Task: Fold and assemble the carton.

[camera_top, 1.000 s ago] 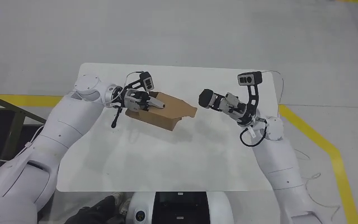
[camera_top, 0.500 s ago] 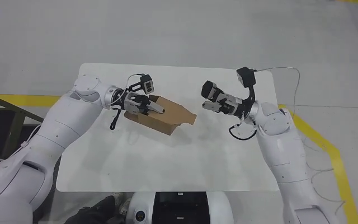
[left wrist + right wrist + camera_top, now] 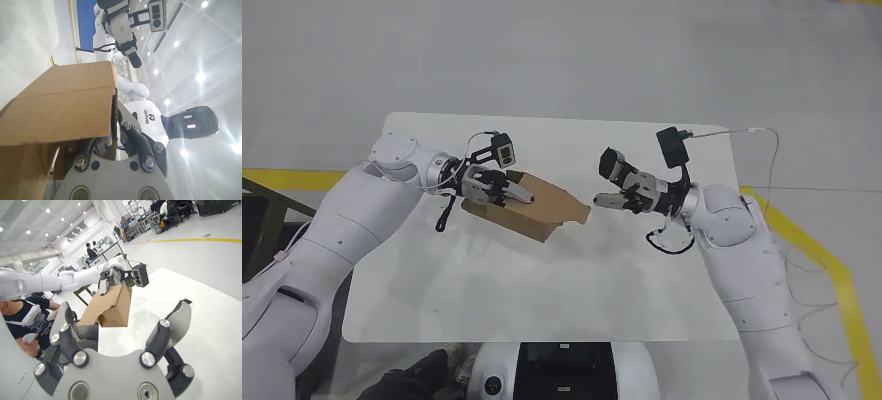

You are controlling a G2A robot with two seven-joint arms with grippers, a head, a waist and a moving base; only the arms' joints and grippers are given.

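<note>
The carton (image 3: 542,205) is held up over the left half of the white desk (image 3: 542,290), between the two arms. It's only partly folded: plain brown cardboard, opened into a rough box shape, with loose flaps at the end facing the right arm. It's tilted rather than sat flat, and a shadow is cast on the desk under it. Its lower edge is clear of the desk.

The left pincer (image 3: 517,191) is clamped on the carton's wall at the end nearest the left arm. In the right wrist view one white finger (image 3: 103,289) is seen pressed flat against the outside of the panel, while the other is hidden by cardboard. In the left wrist view the carton (image 3: 56,106) is seen wedged right down into the pincer, with a crease line running across the panel.

The right pincer (image 3: 610,201) is positioned just off the carton's other end, near the loose flap but apart from it. Its fingers (image 3: 64,317) are spread wide and nothing is gripped. From that wrist the carton (image 3: 113,306) is framed between them, farther off, with the desk (image 3: 189,289) behind. The right pincer (image 3: 135,59) is also caught in the left wrist view, past the carton's edge.
</note>
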